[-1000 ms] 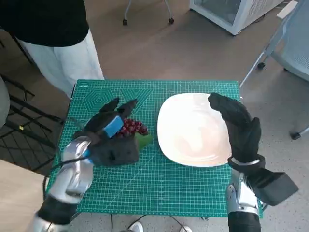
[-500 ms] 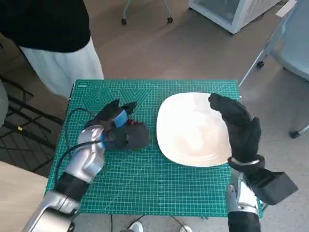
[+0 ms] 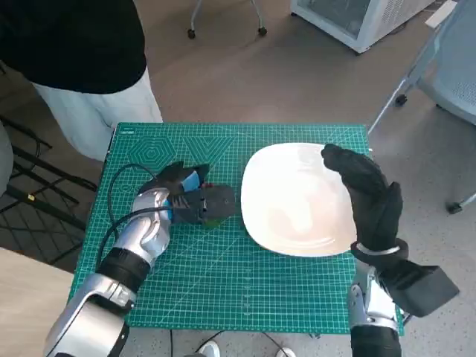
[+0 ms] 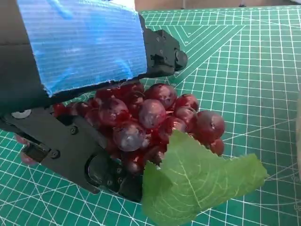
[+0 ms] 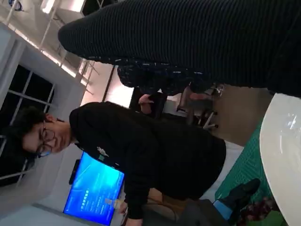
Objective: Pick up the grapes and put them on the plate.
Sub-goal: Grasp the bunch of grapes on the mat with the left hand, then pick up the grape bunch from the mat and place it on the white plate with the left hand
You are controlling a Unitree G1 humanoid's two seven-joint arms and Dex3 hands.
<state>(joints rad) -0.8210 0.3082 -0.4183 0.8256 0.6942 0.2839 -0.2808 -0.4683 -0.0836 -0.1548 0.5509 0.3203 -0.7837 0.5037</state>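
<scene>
Green cutting mat (image 3: 223,282) covered the small table, with a white plate (image 3: 297,201) on its right half. Over the plate's right edge the right hand (image 3: 368,197) hovered, fingers loosely spread, holding nothing. Left of the plate, the left hand (image 3: 190,201) had its fingers (image 4: 160,52) closed around the red grapes (image 4: 155,117) and their leaf (image 4: 197,181), low over the mat.

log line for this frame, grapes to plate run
phase: grasp | left hand: closed around grapes on mat | right hand: holds nothing, over plate edge | grapes on plate: no
</scene>
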